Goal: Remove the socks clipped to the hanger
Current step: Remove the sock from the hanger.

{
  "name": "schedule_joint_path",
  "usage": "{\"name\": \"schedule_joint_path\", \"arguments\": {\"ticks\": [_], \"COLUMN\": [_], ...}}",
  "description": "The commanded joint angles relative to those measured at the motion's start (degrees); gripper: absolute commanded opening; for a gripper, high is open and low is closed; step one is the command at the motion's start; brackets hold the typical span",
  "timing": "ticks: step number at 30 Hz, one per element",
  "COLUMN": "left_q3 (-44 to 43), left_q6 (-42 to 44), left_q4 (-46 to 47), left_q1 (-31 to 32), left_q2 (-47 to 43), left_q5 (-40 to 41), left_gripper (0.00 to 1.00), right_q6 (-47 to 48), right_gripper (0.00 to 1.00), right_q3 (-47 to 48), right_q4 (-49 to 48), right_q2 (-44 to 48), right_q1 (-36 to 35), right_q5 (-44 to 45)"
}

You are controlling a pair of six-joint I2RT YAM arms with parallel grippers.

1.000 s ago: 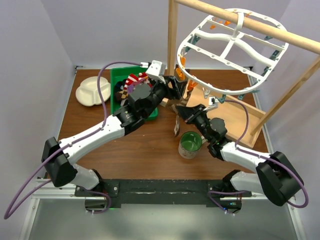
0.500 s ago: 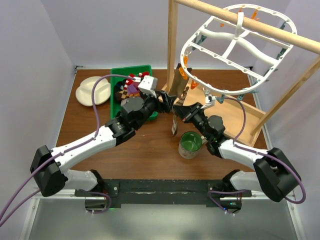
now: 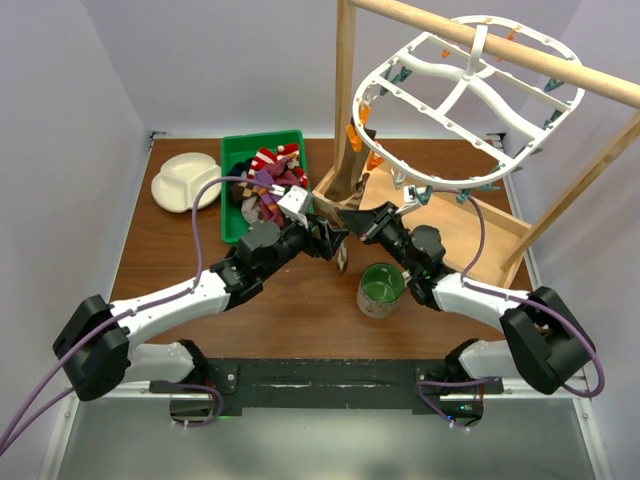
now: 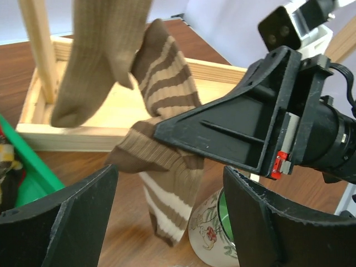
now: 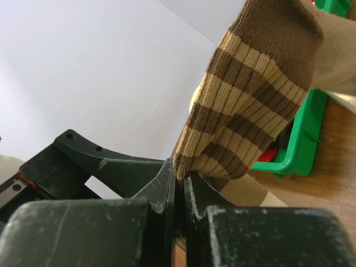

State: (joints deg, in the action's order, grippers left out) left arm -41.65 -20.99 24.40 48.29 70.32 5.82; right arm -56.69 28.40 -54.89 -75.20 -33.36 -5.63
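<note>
Striped sock point(image 4: 167, 105) | right hand point(image 5: 179, 179) still pinching | left hand point(image 4: 167, 181) opened wider

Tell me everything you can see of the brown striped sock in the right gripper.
The striped sock is ribbed knit, dark brown with cream bands, soft and creased. It hangs free, bent where the right gripper pinches it between shut jaws; its lower end dangles to the left of the mug. Its upper part rises behind a plain brown sock and ends in view, and no clip shows. The left gripper stands open on either side of the lower end, not gripping.
</note>
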Motion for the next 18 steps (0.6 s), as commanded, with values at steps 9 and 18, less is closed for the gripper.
{"name": "schedule_joint_path", "arguments": {"ticks": [9,18], "left_q3": [-2.6,-3.1], "left_q6": [0.5,-1.9], "left_q4": [7.4,11.1], "left_q1": [-0.1,-0.1], "left_q2": [5.9,7.7], "left_q5": [-2.8,1.3], "left_gripper": [0.81,0.68], "right_q6": [-1.1,-1.4], "right_gripper": [0.0,0.0], "right_q3": [3.9,3.8], "right_q4": [-0.6,-0.1], "right_q2": [1.5,2.2], "right_q1": [-0.3,-0.3], "right_q5": [-0.3,-0.3]}}
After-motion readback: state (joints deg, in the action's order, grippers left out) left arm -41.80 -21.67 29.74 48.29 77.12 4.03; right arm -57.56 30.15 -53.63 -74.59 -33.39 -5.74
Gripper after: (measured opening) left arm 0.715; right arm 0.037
